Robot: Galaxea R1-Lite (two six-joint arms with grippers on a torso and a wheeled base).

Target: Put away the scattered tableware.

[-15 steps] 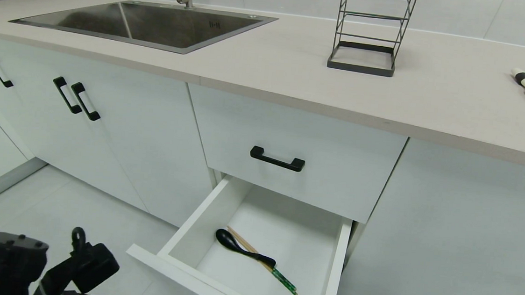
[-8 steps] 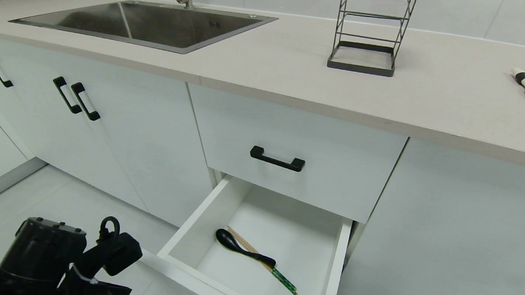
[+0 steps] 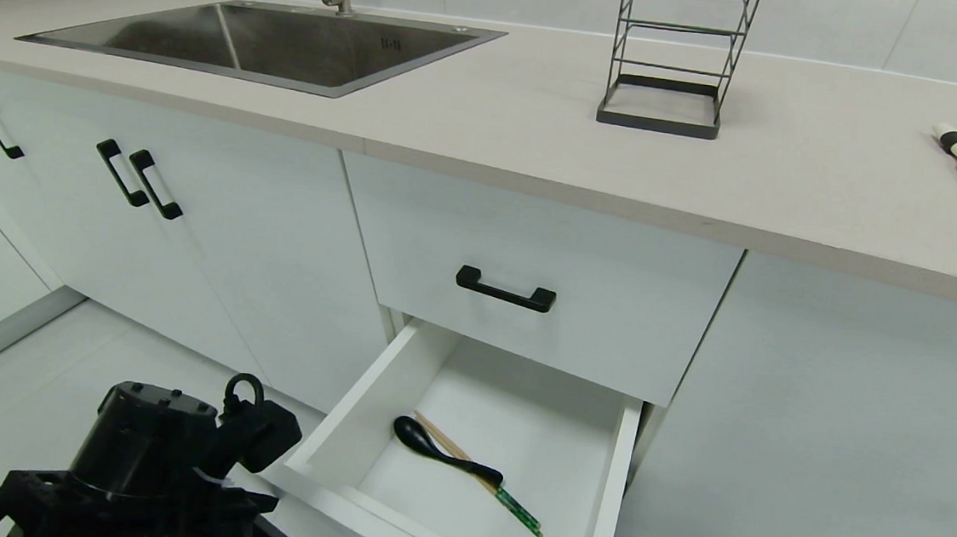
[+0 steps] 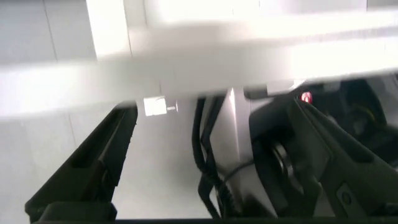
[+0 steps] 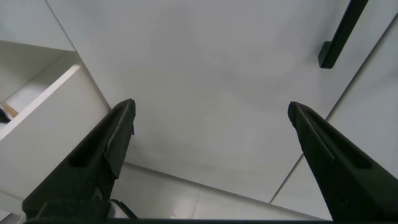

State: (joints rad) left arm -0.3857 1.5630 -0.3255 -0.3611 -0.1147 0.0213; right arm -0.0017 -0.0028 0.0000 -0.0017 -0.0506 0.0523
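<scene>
left gripper [image 4: 208,174] fingers spread | right gripper [image 5: 211,162] fingers spread | black spoon [image 3: 438,450] across chopsticks [image 3: 511,503] in open drawer [image 3: 617,484]

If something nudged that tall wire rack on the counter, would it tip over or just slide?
Probably light: the wire rack is thin open wire, so a low push would likely slide it on the smooth counter. It stands tall over a narrow base, so a high shove might tip it.
</scene>
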